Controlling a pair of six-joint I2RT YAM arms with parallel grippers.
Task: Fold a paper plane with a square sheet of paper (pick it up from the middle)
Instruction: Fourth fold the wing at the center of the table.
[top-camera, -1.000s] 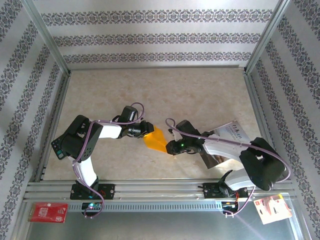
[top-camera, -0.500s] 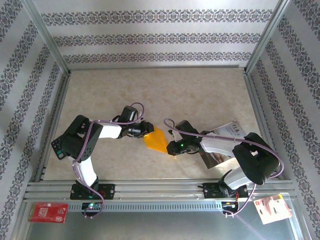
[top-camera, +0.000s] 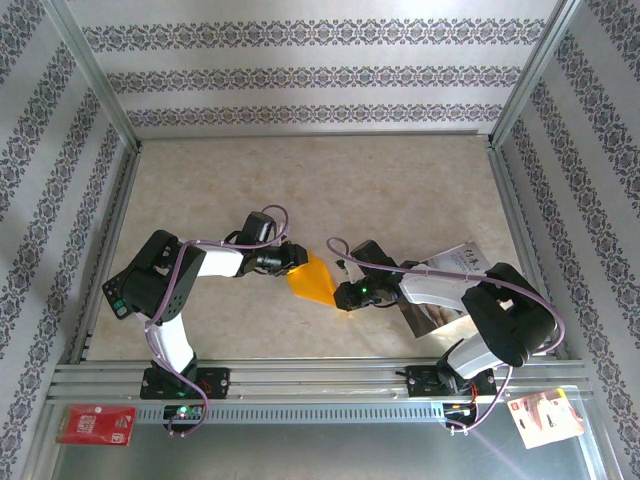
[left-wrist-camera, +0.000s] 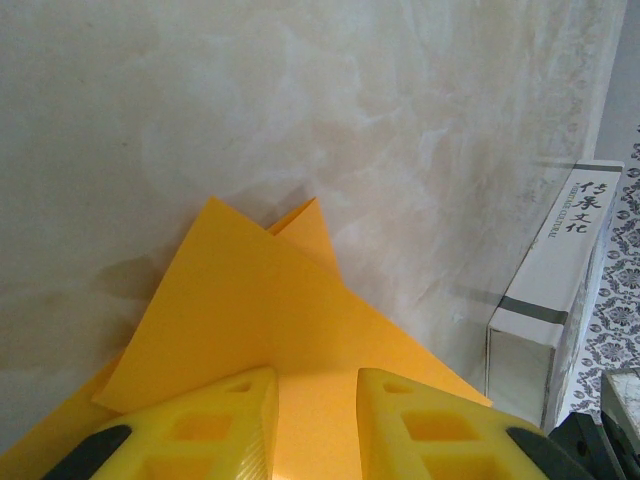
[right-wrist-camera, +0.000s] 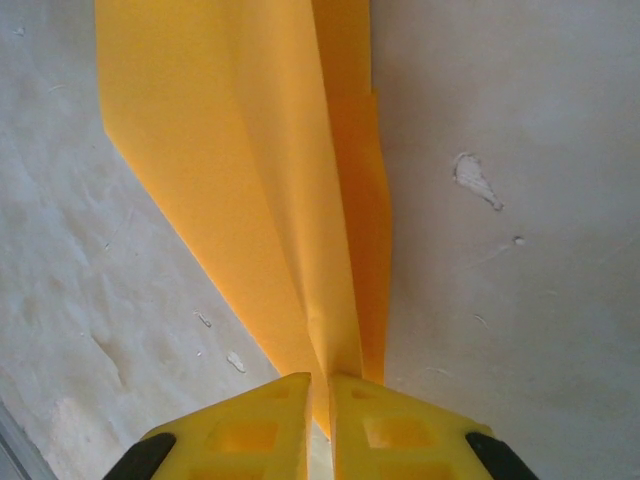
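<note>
The orange paper (top-camera: 312, 281), partly folded to a point, sits over the middle of the table (top-camera: 400, 190), between both grippers. The right gripper (top-camera: 343, 296) has its jaws almost together, pinching the paper's creased end edge-on. The left gripper (top-camera: 295, 262) stands narrowly parted, with the paper's flat face across the gap. A white lettered box (left-wrist-camera: 555, 300) stands well to the right, its contents hidden

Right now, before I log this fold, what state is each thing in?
orange paper: partly folded into layered flaps, between both grippers.
left gripper: partly open, fingers over the paper's flat face.
right gripper: shut on the paper's centre ridge.
red card: flat on the front ledge, untouched.
</note>
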